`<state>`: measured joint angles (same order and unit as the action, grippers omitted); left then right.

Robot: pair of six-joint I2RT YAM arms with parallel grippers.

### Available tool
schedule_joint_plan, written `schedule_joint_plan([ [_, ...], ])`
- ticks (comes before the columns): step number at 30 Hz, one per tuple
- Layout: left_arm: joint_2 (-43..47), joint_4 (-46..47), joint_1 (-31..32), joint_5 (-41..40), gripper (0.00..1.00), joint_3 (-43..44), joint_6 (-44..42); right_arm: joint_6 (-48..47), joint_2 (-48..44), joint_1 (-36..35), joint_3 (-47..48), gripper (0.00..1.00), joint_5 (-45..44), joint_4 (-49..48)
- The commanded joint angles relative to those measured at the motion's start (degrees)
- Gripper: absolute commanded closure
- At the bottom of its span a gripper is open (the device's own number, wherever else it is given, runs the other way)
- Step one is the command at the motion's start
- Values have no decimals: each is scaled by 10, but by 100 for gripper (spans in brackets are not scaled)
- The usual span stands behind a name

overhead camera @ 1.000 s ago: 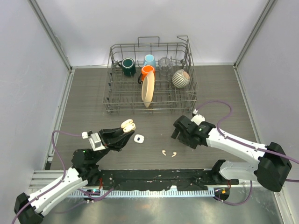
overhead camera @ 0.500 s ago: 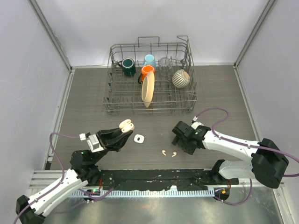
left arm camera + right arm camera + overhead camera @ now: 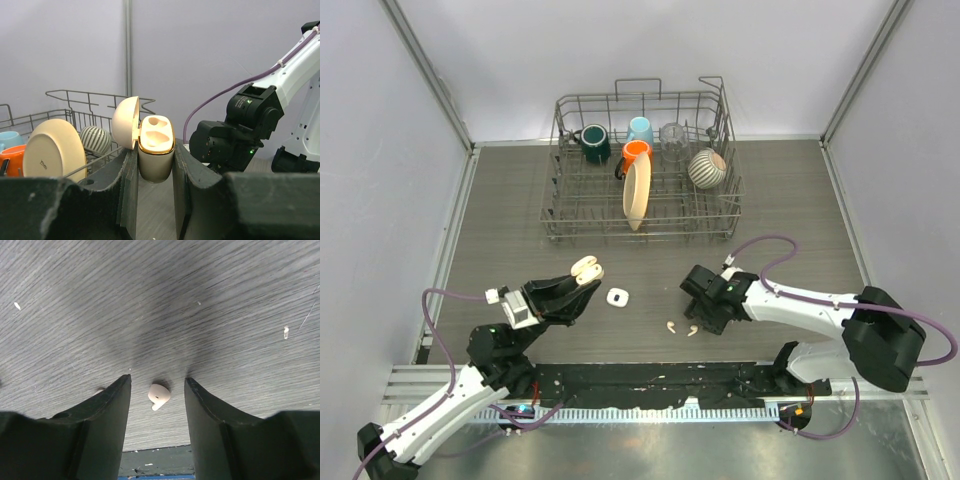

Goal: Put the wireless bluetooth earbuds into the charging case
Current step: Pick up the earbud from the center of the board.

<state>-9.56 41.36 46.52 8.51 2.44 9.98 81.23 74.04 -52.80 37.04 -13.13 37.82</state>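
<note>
My left gripper (image 3: 582, 282) is shut on the beige charging case (image 3: 587, 268) and holds it above the table with the lid open. In the left wrist view the case (image 3: 156, 155) stands upright between my fingers (image 3: 129, 180), with both sockets empty. Two white earbuds lie on the table near the front edge, one on the left (image 3: 670, 325) and one on the right (image 3: 692, 330). My right gripper (image 3: 696, 322) is open and low over the right earbud. In the right wrist view that earbud (image 3: 159, 395) lies between my fingertips, untouched. The other earbud (image 3: 99, 390) peeks out beside my left finger.
A small white rounded-square piece (image 3: 617, 296) lies on the table between the two grippers. A wire dish rack (image 3: 558, 170) with mugs, a striped bowl and a plate stands at the back. The table's dark front edge (image 3: 650, 375) is just in front of the earbuds.
My right gripper has moved left and down toward the table's front edge, over the right earbud. My left gripper has drifted slightly left with the open case.
</note>
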Motion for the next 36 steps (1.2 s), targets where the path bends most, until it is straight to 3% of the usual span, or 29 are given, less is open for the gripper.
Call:
schedule_joint_plan([
  [1,2,6,2,-11,100,-56,-12,23,8,-5,1,49,-7,-3],
  [36,17,-29,2,-19,100,-55,-22,31,47,-28,-2,61,17,-4],
])
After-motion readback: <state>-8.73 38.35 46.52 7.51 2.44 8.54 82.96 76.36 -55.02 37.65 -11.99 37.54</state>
